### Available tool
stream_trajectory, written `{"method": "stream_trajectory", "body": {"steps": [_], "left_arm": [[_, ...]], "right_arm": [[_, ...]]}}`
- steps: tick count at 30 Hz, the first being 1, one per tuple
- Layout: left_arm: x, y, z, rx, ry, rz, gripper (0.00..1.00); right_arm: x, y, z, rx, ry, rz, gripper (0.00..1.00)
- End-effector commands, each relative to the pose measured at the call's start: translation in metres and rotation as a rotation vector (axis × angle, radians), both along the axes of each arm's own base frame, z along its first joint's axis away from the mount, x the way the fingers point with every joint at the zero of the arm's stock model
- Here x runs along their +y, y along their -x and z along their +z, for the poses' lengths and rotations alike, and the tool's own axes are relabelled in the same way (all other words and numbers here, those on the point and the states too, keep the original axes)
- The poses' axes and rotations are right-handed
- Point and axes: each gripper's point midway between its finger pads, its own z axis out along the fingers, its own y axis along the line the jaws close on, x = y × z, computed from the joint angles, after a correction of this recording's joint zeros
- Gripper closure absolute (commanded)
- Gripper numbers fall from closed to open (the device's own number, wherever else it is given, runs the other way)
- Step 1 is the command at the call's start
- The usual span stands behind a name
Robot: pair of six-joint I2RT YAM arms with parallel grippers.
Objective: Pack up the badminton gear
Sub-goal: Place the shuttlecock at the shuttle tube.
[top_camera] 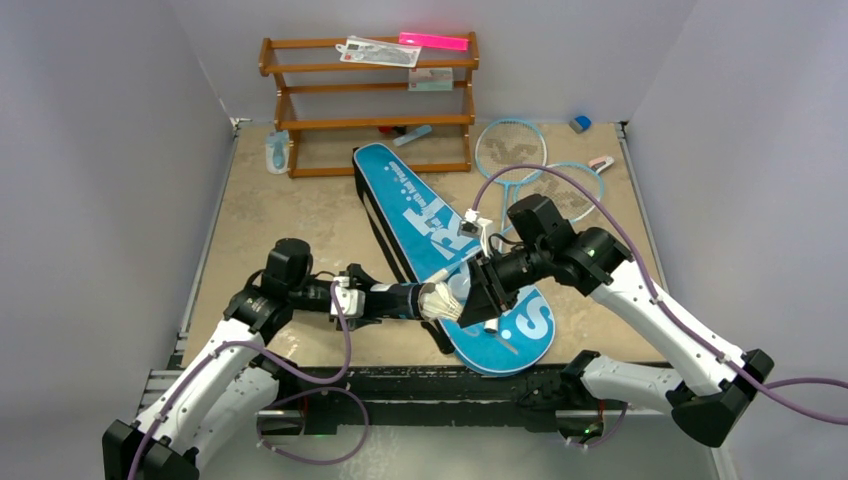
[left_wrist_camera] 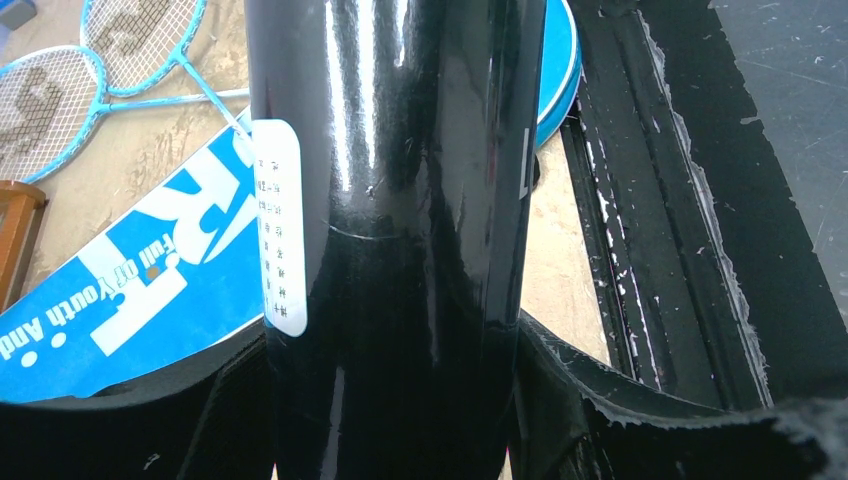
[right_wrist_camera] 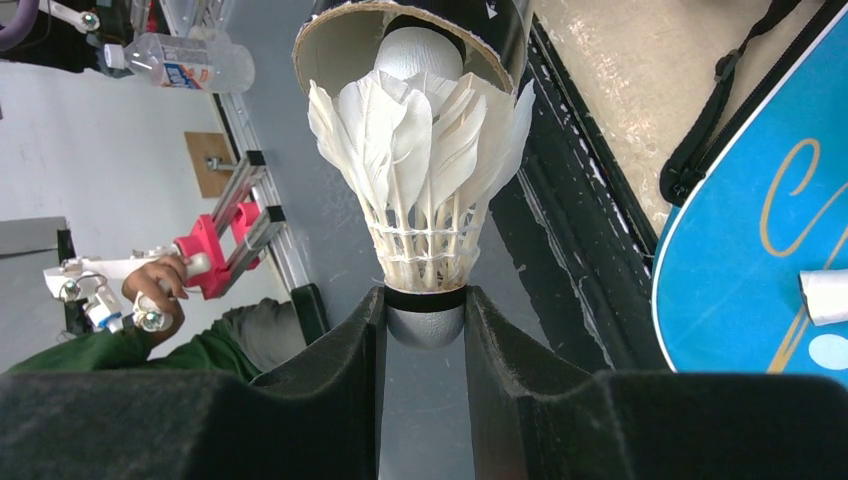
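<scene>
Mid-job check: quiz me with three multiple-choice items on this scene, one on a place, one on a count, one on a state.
1. On the table, the rackets lie: A near left; B far right; C dead centre.
2. Rackets in view: A one; B two; C three.
3. The right hand is: A open, empty; B shut on nothing; C gripping a shuttlecock.
B, they sit at the far right corner; B, two light-blue frames show; C, it pinches the cork base.

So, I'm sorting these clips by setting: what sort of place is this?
Probably a robotics lab's test cell, not a home: plain grey panels wall in the table, and the right wrist view shows a person's hand on a white device beside aluminium framing.
</scene>
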Motion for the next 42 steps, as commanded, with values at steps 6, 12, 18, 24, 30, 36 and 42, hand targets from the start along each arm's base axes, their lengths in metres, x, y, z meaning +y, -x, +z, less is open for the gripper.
{"method": "stream_trajectory", "body": {"steps": [6,12,18,24,30,36,42], "left_arm": [[-0.006,-0.002,0.015,-0.07,0.039,-0.04,1.0],[-0.003,-0.009,0.008,-0.056,0.005,0.001,1.0],[-0.001,-0.014,0.0,-0.049,-0.038,0.029,1.0],[0.001,-0.018,-0.011,-0.05,-0.111,0.055,1.0],[0.004,-0.025,-0.018,-0.055,-0.167,0.081,1.0],[0.005,-0.029,-0.017,-0.065,-0.177,0.098,1.0],[0.005,-0.029,-0.018,-0.064,-0.181,0.102,1.0]], "right_arm": [[-0.003,-0.003,0.004,-0.004,0.025,0.018,0.85],[0.002,-0.01,0.002,0.006,0.041,0.002,0.85],[0.002,-0.01,-0.004,0.048,0.08,0.024,0.85],[0.003,-0.016,-0.013,0.065,0.126,0.02,0.85],[0.006,-0.015,-0.017,0.11,0.139,0.027,0.84],[0.009,-0.014,-0.019,0.141,0.139,0.046,0.82],[0.013,-0.013,-0.018,0.167,0.127,0.071,0.8]]}}
